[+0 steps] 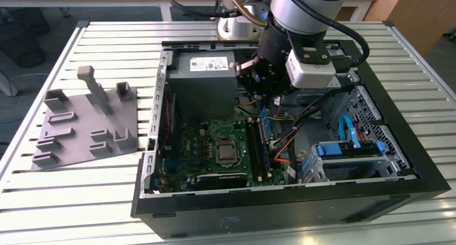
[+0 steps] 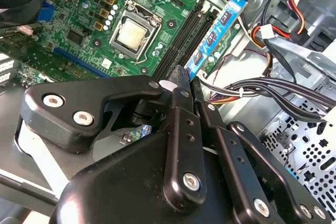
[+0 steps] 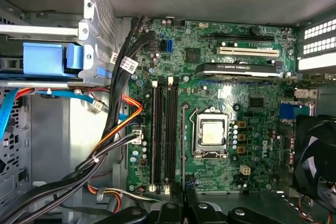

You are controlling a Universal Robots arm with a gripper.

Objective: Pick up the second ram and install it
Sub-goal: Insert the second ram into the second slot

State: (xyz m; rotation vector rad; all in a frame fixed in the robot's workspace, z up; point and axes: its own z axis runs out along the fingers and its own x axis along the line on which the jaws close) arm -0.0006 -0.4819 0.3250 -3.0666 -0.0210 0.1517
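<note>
Gripper (image 2: 184,74): black metal, jointed links dotted with silver screws; narrow fingertips closed tight on one end of the ram.
Ram (image 2: 218,32): thin, flat, long stick, blue with dark chips and small white labels; sticks straight out from the fingertips, inside the case, over the slots; contact with a slot impossible to judge.
Slots (image 3: 157,135): long black plastic channels, parallel, with white end clips; just beside the socket.
Board (image 3: 262,129): green, matte, crowded with tiny parts.
Socket (image 3: 211,132): square, silver metal frame, near the board's middle.
Case (image 1: 285,207): black metal box, side panel off, lying flat on the table.
Cables (image 2: 273,85): black bundle with red, orange and yellow wires; just beside the slots on the side away from the socket, close to the ram.
Fan (image 3: 315,150): black, round, curved blades; at the board's edge opposite the cables.
Drive cage (image 1: 349,149): perforated grey metal with blue plastic; toward the exterior view's right.
Table (image 1: 107,37): pale metal slats.
Fixture (image 1: 85,122): grey plastic slab with upright posts; on the table, at the exterior view's left of the case.
</note>
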